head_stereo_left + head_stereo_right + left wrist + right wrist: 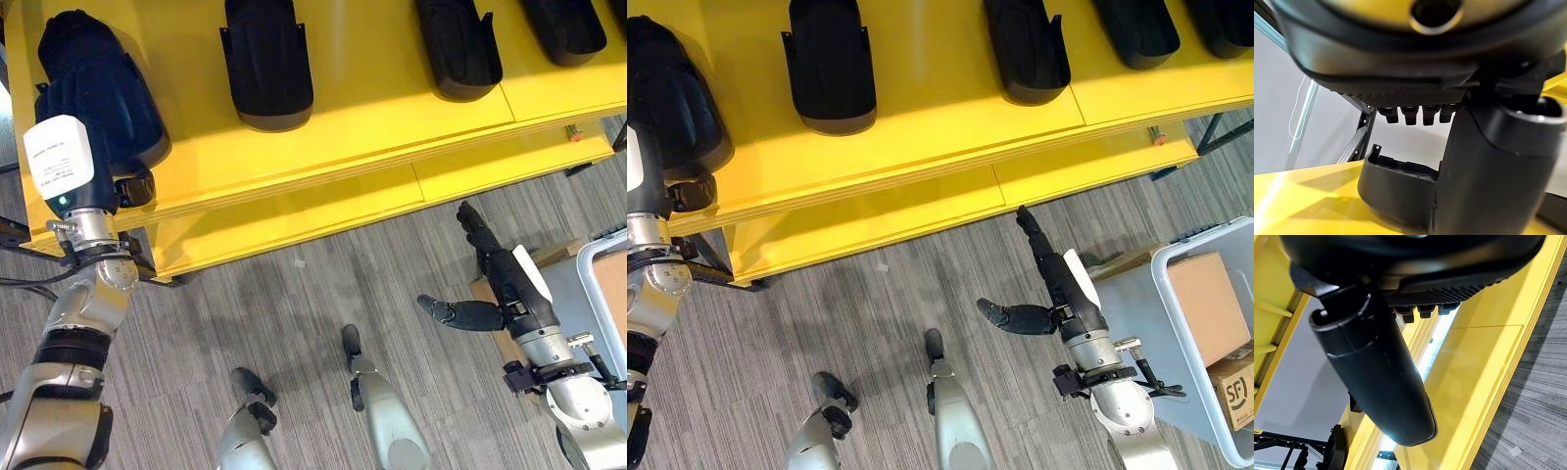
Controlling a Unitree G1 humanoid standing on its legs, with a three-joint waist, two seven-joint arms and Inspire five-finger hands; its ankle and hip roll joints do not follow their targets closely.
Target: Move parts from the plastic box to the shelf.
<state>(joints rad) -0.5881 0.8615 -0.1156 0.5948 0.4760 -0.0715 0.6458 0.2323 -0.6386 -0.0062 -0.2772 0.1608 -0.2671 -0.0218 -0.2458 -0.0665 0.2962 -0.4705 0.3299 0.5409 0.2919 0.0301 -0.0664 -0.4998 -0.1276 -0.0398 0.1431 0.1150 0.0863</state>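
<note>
At upper left, the left hand (93,83) lies on a part (122,108) on the shelf (372,88); its fingers are spread. The right hand (1058,279), lower right, has straight fingers and holds nothing.

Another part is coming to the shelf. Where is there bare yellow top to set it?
Bare strips lie between the leftmost part under the left hand and the second part, and between that and the third part. Rightward, parts crowd closer.

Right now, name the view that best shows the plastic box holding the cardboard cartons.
The right eye view: the plastic box shows its grey rim and wall by the right hand, with cardboard cartons inside. The left eye view catches just its rim at the frame's edge. The wrist views face the yellow shelf.
</note>
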